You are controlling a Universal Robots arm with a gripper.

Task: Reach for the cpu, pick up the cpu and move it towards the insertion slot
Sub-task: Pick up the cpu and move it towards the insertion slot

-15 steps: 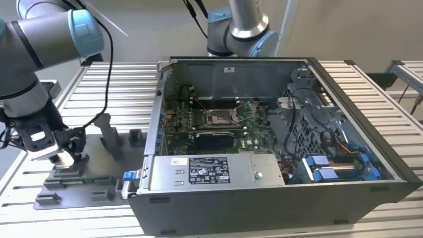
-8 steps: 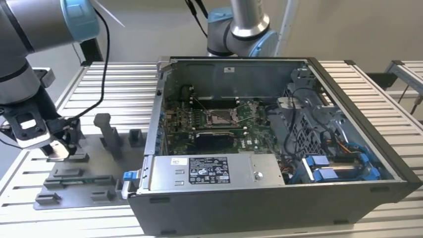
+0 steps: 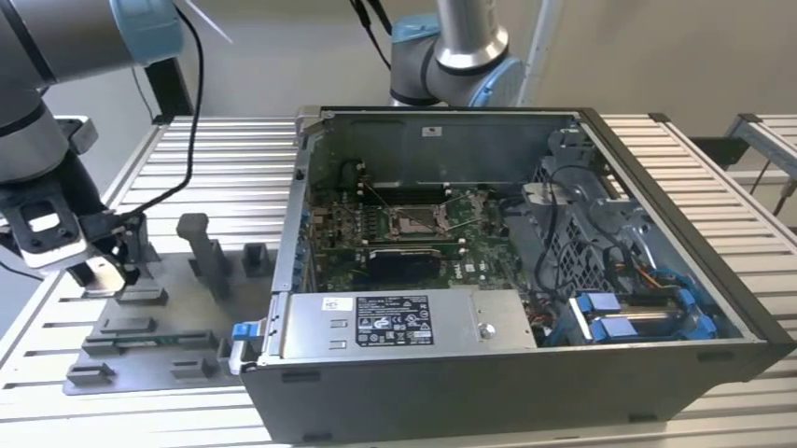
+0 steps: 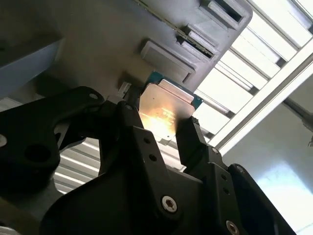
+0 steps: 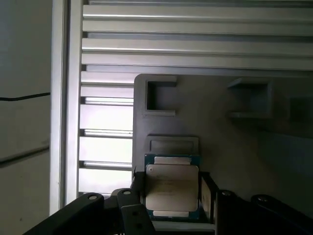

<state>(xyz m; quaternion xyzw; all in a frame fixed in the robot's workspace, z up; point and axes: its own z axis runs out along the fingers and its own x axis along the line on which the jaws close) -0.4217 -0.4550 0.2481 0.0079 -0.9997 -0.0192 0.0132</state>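
Observation:
The cpu (image 5: 172,188) is a small square chip with a silvery top and a green edge. It sits between the two black fingers of my gripper (image 5: 172,205), which is shut on it just over the grey fixture plate (image 5: 234,147). In the second wrist view the cpu (image 4: 166,105) glints between the fingers (image 4: 190,137). In the exterior view my gripper (image 3: 106,275) hangs over the fixture plate (image 3: 149,322) at the exterior view's left. The insertion slot (image 3: 417,219), a shiny framed square socket, lies on the green board inside the open computer case (image 3: 524,373), well to the right of my gripper.
Upright grey fixture blocks (image 3: 200,252) stand on the plate between my gripper and the case wall (image 3: 293,243). A second arm (image 3: 449,56) rises behind the case. A black component (image 3: 398,266) sits below the slot. The slatted metal table (image 3: 697,187) surrounds everything.

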